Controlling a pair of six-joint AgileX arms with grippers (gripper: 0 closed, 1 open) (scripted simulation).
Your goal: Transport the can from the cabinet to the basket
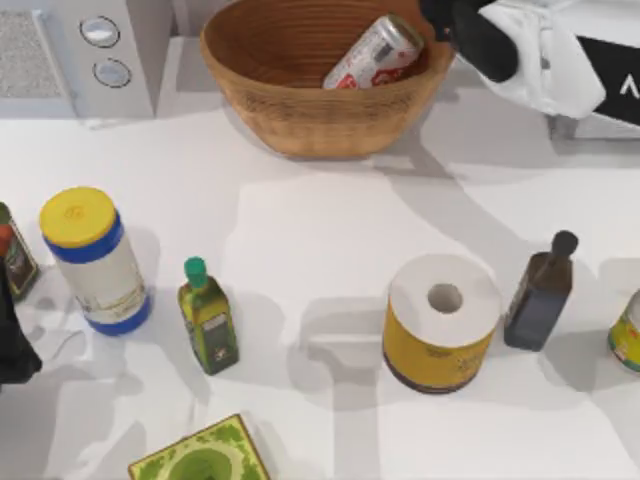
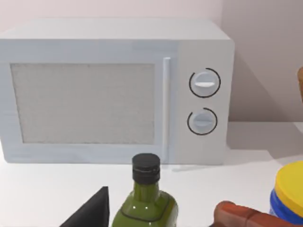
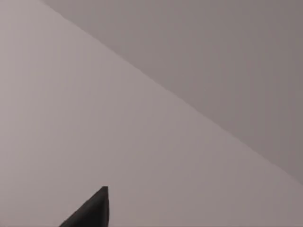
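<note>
My right gripper [image 1: 462, 32] hangs at one o'clock over the basket [image 1: 300, 120] rim, I cannot tell how wide, with the can [image 1: 372, 54] lying tilted inside and my left arm at nine o'clock.

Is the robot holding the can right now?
No. The can lies tilted inside the basket; the right gripper is beside it, not touching.

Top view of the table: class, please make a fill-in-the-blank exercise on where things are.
1. The can lies tilted inside the ____.
2. The toilet roll has a ____ wrapper.
3. The jar has a ____ lid.
4. The right claw hovers beside the basket's ____ rim.

Missing words: basket; yellow; yellow; right
</note>
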